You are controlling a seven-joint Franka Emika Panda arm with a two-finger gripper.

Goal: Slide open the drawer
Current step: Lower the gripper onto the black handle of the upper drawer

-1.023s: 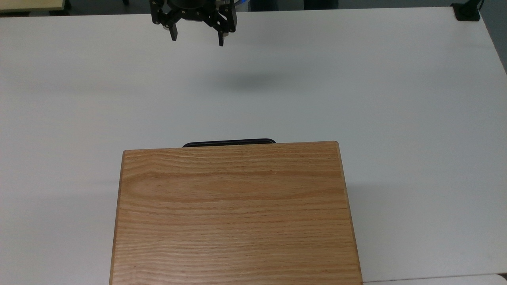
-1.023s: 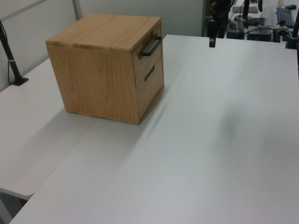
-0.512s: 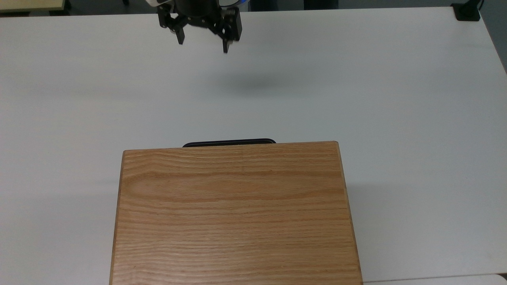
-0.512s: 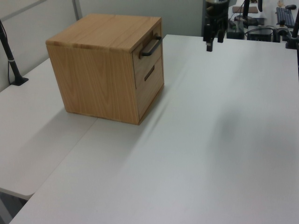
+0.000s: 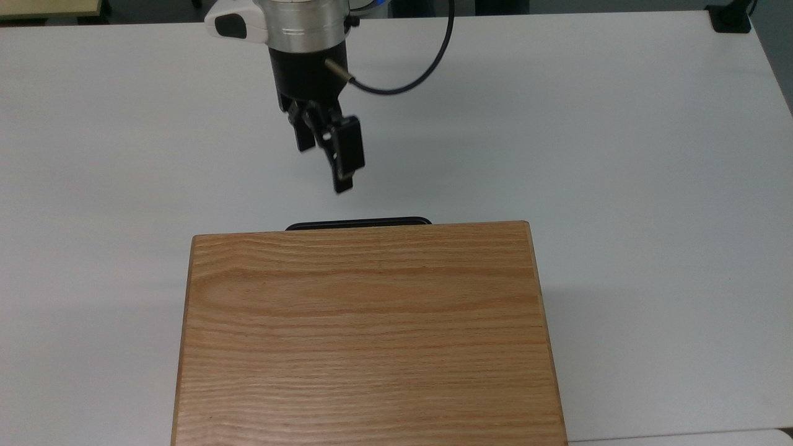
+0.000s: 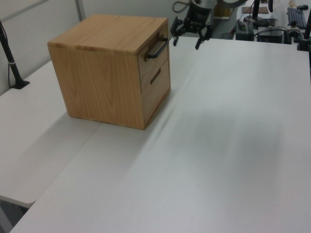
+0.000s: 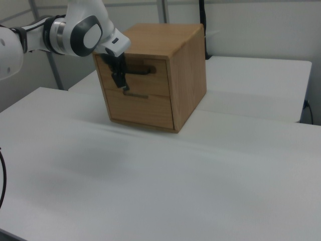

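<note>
The drawer point(image 6: 151, 54) is the upper one of an oak cabinet point(image 5: 365, 328) and sits flush with the cabinet front, shut. Its long black bar handle point(image 6: 156, 48) pokes out past the cabinet's top edge in the top view point(image 5: 358, 222) and runs across the drawer front point(image 7: 150, 78) in the right view. My gripper point(image 5: 325, 162) hangs open a short way in front of the handle, touching nothing. In the left view the gripper point(image 6: 185, 42) is level with the handle and just to its right. In the right view the gripper point(image 7: 122, 81) overlaps the handle's left end.
A lower drawer point(image 6: 156, 80) with a slot pull sits beneath the upper one. The cabinet stands on a white table point(image 5: 619, 186). A black clamp post point(image 6: 12, 63) stands at the left view's left, and a black mount point(image 5: 730, 18) at the table's far corner.
My gripper has come from the table's far edge toward the cabinet and turned its fingers. The drawer has not moved.
</note>
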